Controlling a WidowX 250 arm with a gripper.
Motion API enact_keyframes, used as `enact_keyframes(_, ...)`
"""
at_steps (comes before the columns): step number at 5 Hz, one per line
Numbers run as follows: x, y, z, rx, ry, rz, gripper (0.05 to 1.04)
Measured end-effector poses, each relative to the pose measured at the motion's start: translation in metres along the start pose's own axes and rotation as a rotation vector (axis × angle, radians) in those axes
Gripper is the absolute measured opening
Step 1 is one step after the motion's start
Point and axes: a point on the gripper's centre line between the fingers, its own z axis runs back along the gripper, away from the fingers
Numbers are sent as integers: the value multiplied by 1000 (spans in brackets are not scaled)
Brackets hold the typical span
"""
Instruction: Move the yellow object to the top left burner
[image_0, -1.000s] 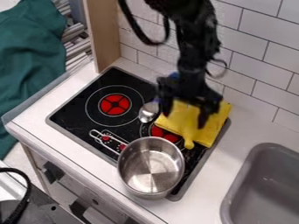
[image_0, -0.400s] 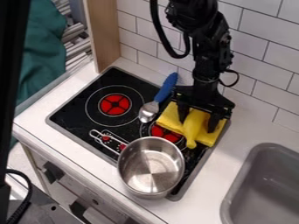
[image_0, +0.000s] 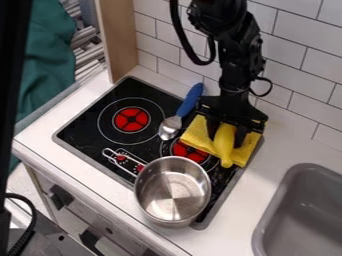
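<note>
Working over the cooktop (image_0: 133, 90), I should judge every move from the saucepan (image_0: 157, 182): my gripper (image_0: 226, 140) is up and right of it, and any lift should go straight up before I cross. The cloth (image_0: 198, 130), also up and right of the saucepan, is soft and could come along if I pinch too low. The top left burner (image_0: 131, 120), up and left of the saucepan, is my goal. The spoon (image_0: 186, 107), above the saucepan, crosses that route, so I'd pass high. The banana-shaped toy (image_0: 226, 151) lies on the cloth, up and right of the saucepan; I'd squeeze its thick part evenly, lest it roll. It is already between my closing fingers.

Counting: one cooktop, one saucepan, one cloth, two burners at least partly visible, one spoon, one toy.
</note>
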Motion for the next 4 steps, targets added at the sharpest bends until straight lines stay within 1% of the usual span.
enact_keyframes(1,2,-1,21,-16,-58,-6,543)
enact_keyframes(2,-1,-2,43,-32,-106,-9,543)
enact_keyframes(3,-15,4,58,-14,-113,-10,543)
enact_keyframes(4,-43,20,57,22,-50,-28,543)
